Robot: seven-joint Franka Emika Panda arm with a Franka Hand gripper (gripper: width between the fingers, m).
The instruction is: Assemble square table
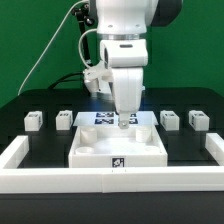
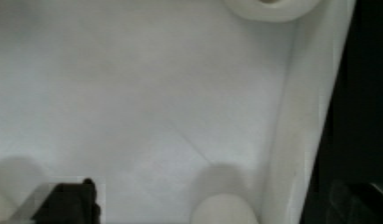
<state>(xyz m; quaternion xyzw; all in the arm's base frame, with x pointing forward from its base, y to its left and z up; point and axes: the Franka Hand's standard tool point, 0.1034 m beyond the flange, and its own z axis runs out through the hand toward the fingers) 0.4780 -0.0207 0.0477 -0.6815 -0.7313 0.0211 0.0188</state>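
Note:
The white square table top (image 1: 95, 146) lies flat in the middle of the black table, tray-like with a raised rim and a tag (image 1: 118, 161) on its near edge. My gripper (image 1: 123, 122) hangs straight down over the top's far part, open, nothing between its fingers. In the wrist view the top's inner surface (image 2: 152, 100) fills the picture, with its rim (image 2: 309, 120) along one side and a round socket (image 2: 273, 8) in the corner. My gripper (image 2: 149, 205) shows two dark fingertips (image 2: 67, 205). Small white legs stand on both sides: two at the exterior view's left (image 1: 33, 120) (image 1: 65, 119), two at its right (image 1: 169, 119) (image 1: 197, 120).
The marker board (image 1: 103, 117) lies just behind the top, partly hidden by my gripper. A long white border wall (image 1: 60, 181) runs along the front and up both sides (image 1: 14, 152). A green backdrop stands behind the arm.

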